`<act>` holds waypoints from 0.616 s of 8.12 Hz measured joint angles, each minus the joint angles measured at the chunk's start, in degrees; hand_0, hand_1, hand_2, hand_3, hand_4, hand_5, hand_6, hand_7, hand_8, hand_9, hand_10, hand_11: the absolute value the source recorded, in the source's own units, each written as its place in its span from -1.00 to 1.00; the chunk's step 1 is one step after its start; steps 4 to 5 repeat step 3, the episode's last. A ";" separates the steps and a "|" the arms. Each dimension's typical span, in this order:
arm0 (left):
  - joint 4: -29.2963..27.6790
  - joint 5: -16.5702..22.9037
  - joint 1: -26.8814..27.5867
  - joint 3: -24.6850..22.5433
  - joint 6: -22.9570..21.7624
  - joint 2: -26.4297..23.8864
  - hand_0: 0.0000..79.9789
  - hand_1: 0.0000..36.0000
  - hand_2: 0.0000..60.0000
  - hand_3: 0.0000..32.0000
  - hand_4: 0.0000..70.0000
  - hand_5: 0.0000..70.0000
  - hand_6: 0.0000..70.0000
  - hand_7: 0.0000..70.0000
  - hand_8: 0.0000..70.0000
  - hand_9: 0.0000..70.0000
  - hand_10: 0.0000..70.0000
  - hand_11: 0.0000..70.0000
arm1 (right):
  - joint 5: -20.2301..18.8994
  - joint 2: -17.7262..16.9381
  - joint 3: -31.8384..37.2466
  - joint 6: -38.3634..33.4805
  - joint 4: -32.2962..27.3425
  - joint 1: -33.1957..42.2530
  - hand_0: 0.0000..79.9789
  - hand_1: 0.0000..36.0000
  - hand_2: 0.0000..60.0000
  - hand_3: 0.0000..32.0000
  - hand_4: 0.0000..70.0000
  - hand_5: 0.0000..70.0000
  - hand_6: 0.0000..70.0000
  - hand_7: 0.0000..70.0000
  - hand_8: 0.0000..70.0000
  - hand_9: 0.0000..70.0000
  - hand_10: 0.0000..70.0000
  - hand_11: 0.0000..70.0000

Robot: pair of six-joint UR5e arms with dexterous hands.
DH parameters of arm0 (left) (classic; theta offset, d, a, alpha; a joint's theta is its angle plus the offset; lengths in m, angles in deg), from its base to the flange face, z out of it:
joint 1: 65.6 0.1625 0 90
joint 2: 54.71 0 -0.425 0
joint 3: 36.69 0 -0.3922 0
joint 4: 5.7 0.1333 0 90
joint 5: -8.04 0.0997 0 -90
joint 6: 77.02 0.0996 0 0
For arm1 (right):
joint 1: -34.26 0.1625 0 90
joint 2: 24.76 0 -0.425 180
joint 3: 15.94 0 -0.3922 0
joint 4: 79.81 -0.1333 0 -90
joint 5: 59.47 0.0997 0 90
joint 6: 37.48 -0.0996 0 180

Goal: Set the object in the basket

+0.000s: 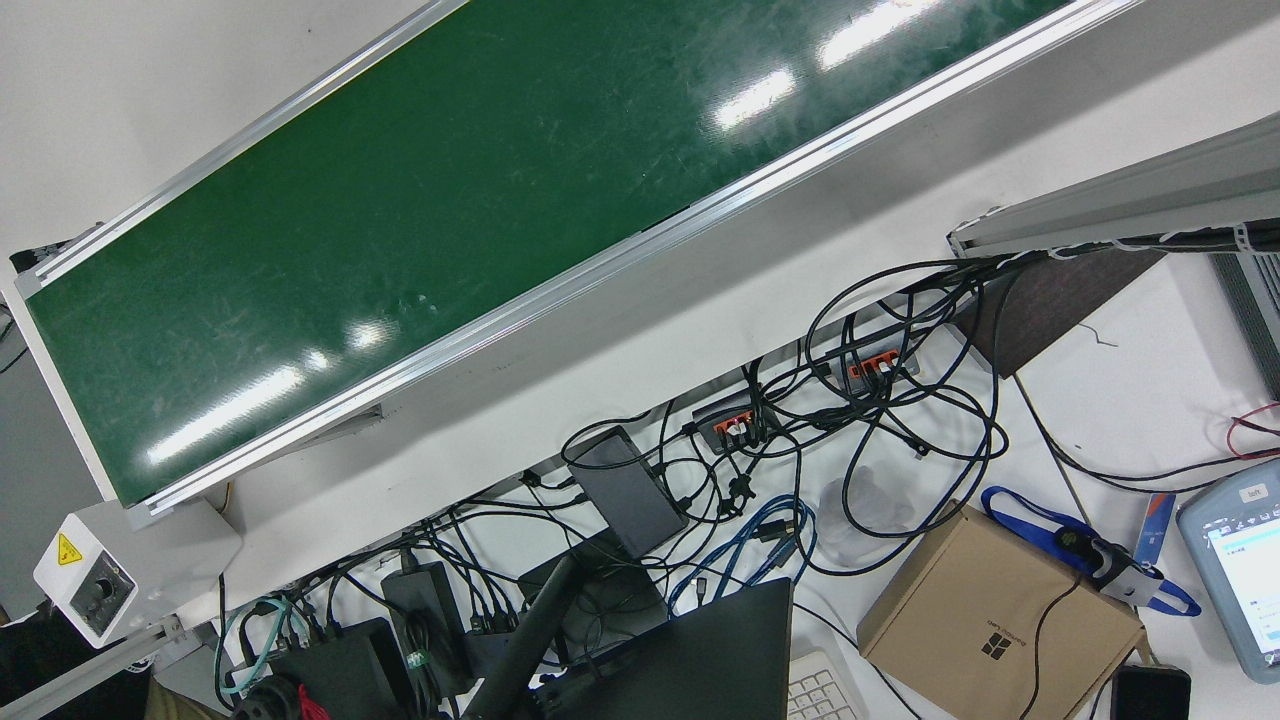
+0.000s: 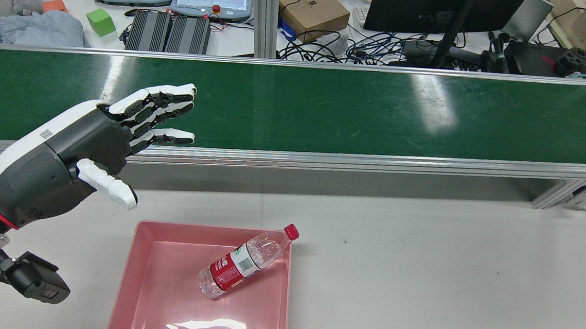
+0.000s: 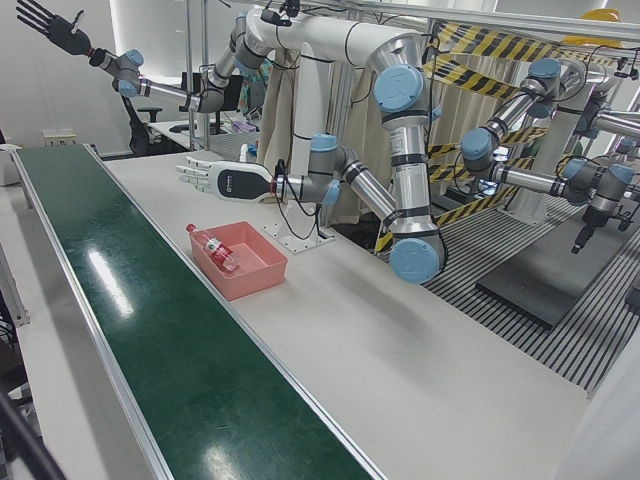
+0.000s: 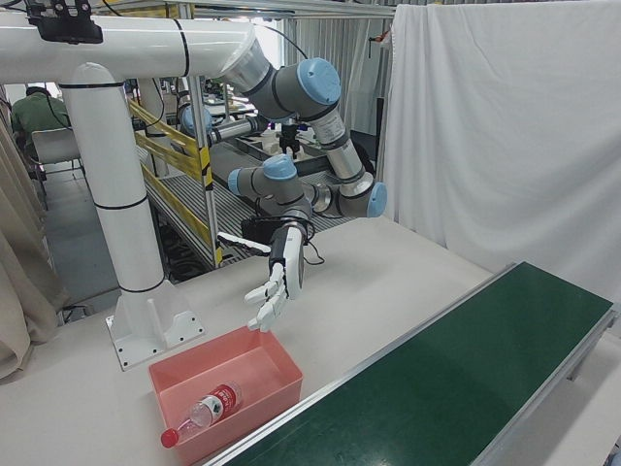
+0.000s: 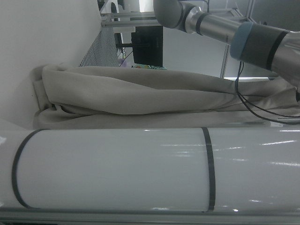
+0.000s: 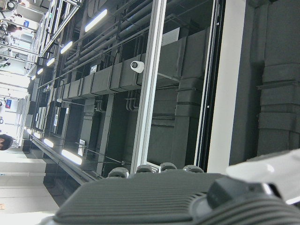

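Left hand [image 2: 93,145] hovered empty, fingers spread wide and straight, above the table's left side, between the conveyor belt [image 2: 327,110] and the pink basket [image 2: 162,258]. Nothing in its grasp.

Water bottle [image 2: 245,262] was already lying on its side inside the basket, toward the basket's right edge. Its long axis ran diagonally: base at the basket's middle, red cap up at the far right corner, resting on or just over the rim (can't tell which from the rear view). The right-front view [image 4: 199,416] agrees: cap end at a corner, body on the floor of the basket.

Key relation: the bottle sat below the left hand, nearer the robot and to its right. Fingers pointed away from it, toward the belt, palm side not over the basket.

Right hand: up high, well clear of the table, top-left corner of the left-front view [image 3: 45,22]; it looked splayed and empty, but small in frame. Its own camera only saw ceiling structure.

Judgement: placement looked essentially done, bottle in basket. If anything was left, the left hand was the nearer one by far, and the cap end near the rim would be the only thing worth nudging.
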 measured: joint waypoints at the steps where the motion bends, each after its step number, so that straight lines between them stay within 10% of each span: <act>1: 0.03 0.01 0.08 -0.02 0.03 0.03 0.22 -0.60 -1.00 -1.00 -0.72 -0.22 -0.84 -0.62 -0.76 -0.68 -0.54 -0.30 | 0.00 0.00 0.00 0.00 0.00 0.00 -1.00 -1.00 -1.00 -1.00 -1.00 -1.00 -1.00 -1.00 -1.00 -1.00 -1.00 -1.00; 5: 0.20 -0.01 0.27 -0.03 0.29 0.02 0.24 -0.56 -1.00 -1.00 -0.70 -0.19 -0.85 -0.61 -0.77 -0.68 -0.56 -0.33 | 0.00 0.00 0.00 0.00 0.00 0.00 -1.00 -1.00 -1.00 -1.00 -1.00 -1.00 -1.00 -1.00 -1.00 -1.00 -1.00 -1.00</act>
